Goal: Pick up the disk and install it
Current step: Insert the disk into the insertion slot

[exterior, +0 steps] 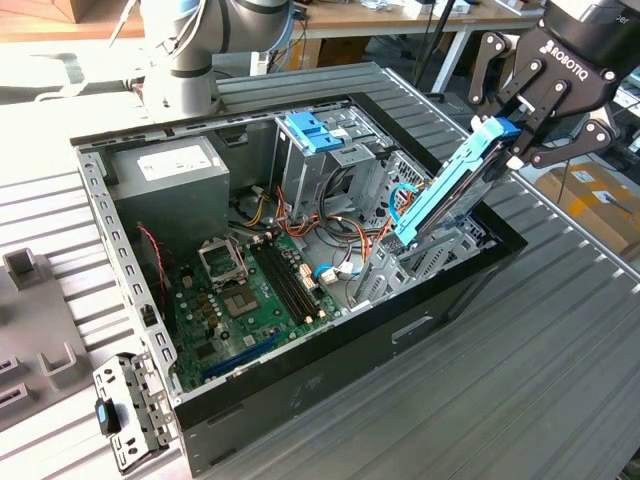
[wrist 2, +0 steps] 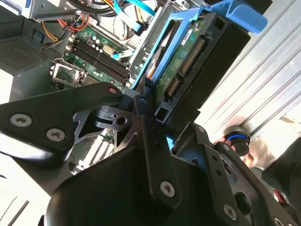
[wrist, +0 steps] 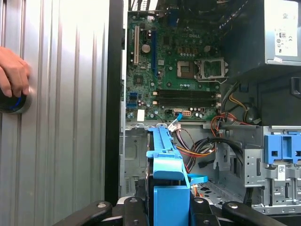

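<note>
1. currently: install step in hand, pick-up already done. the disk (exterior: 445, 195) is off the counter (exterior: 560, 350) and in the air over the open computer case (exterior: 300, 385).
2. the hand (exterior: 512, 140) is closed on the disk's upper end, fingers (exterior: 540, 112) pinching the blue rail on both flat sides. the jaws stand only as far apart as the disk is thick. both wrist views agree: black links either side of the blue frame (wrist: 164, 157).
3. where the disk is: at the exterior view's right end of the case, steeply tilted. high end in the hand, low end dipping into the metal drive bay (exterior: 452, 250) by the near wall. cannot tell if the low end touches the bay guides.
4. second wrist view: the connector edge of the disk (wrist 2: 197, 70) faces up toward the gripper, away from the case interior.
5. nearby: orange and blue cables (exterior: 350, 235) lie loose just beside the bay on the interior side. power supply (exterior: 170, 175) and the far cage with the bare blue bracket (exterior: 315, 130) stand well apart.
6. judgement: not seated. the tilt looks too steep for the rails to run in the guides. seating calls for levelling the disk to the bay's line, rails square to the guides, cables kept out from under it, and a firm grip.
</note>
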Robot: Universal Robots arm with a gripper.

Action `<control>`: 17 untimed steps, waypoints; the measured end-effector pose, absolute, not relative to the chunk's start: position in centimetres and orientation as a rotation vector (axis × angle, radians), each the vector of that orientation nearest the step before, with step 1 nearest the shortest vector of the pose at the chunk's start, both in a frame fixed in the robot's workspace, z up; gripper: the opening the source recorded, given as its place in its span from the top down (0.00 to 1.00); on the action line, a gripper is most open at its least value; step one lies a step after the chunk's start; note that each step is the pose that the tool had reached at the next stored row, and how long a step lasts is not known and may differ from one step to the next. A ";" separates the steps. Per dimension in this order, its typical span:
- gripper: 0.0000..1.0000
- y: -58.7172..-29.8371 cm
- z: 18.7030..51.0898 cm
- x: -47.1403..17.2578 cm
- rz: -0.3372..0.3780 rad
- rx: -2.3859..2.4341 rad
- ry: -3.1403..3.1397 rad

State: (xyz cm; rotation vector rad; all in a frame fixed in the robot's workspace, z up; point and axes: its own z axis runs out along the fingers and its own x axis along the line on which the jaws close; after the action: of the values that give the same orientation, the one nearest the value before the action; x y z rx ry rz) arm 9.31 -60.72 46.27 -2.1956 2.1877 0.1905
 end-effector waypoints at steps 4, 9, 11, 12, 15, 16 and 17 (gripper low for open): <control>0.64 -60.6 46.2 9.3 0.191 -2.196 2.188; 0.64 -60.5 46.0 9.7 0.192 -2.193 2.191; 0.64 -60.5 45.8 9.7 0.191 -2.172 2.211; 0.64 -60.5 45.8 9.8 0.191 -2.160 2.221; 0.64 -60.5 45.6 10.0 0.190 -2.150 2.230; 0.64 -60.5 45.4 10.0 0.190 -2.150 2.230; 0.64 -60.5 45.3 10.0 0.190 -2.150 2.230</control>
State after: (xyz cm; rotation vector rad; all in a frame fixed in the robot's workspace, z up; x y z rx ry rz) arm 10.02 -60.52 45.31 -2.1503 2.2302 0.1904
